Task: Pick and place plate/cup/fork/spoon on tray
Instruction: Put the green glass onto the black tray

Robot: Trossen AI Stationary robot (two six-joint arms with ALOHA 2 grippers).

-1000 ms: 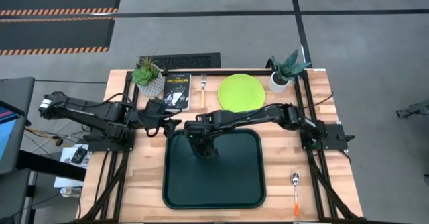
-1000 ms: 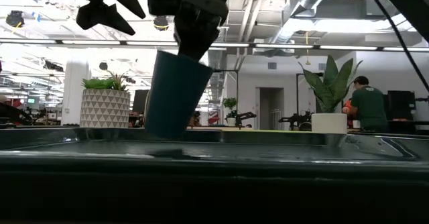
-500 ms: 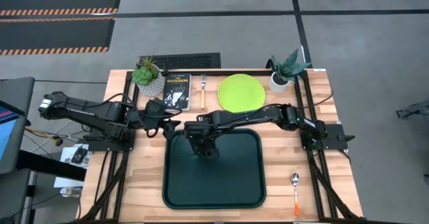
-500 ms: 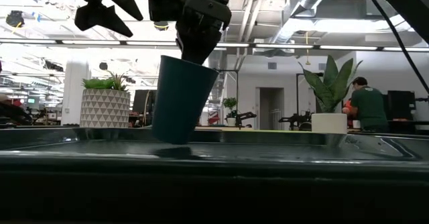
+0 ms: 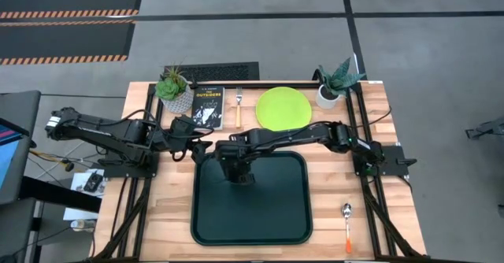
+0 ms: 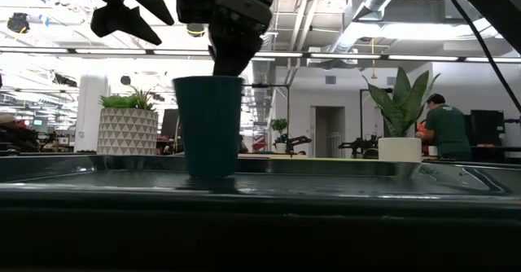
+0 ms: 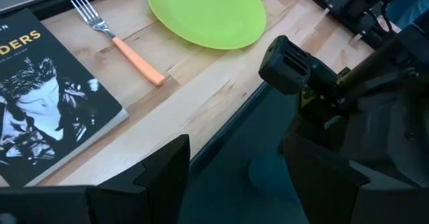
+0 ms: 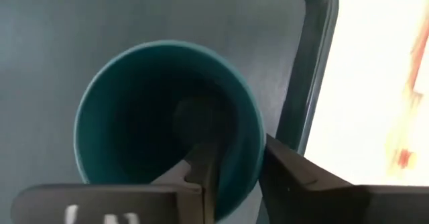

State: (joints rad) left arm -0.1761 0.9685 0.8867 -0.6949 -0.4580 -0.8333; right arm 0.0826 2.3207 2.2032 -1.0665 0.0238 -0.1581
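The dark green cup point(image 6: 209, 125) stands upright on its base at the far left of the tray point(image 5: 260, 212). My right gripper point(image 8: 234, 160) is open above it, pointing down, one finger inside the cup point(image 8: 161, 117) and one outside. My left gripper point(image 7: 234, 157) hovers open by the tray's far left corner, holding nothing. The lime-green plate point(image 5: 283, 108) and the fork point(image 5: 239, 109) lie on the table beyond the tray. The spoon point(image 5: 346, 225) lies to the tray's right. My right gripper stands astride the cup's rim point(image 8: 253, 150) from above. A gap shows between the inner finger point(image 8: 201, 174) and the wall. Whether the outer finger point(image 8: 288, 174) touches the rim I cannot tell. The cup stands on the tray by itself.
A black book point(image 5: 209, 107) lies left of the fork. Two potted plants point(image 5: 175, 91) point(image 5: 335, 86) stand at the far corners. Most of the tray's floor is bare. A person point(image 6: 446, 129) is in the room far behind the table.
The cup hung tilted from my right gripper with its base just above the tray. It has swung upright and come down onto the tray floor. The gripper itself has stayed in place.
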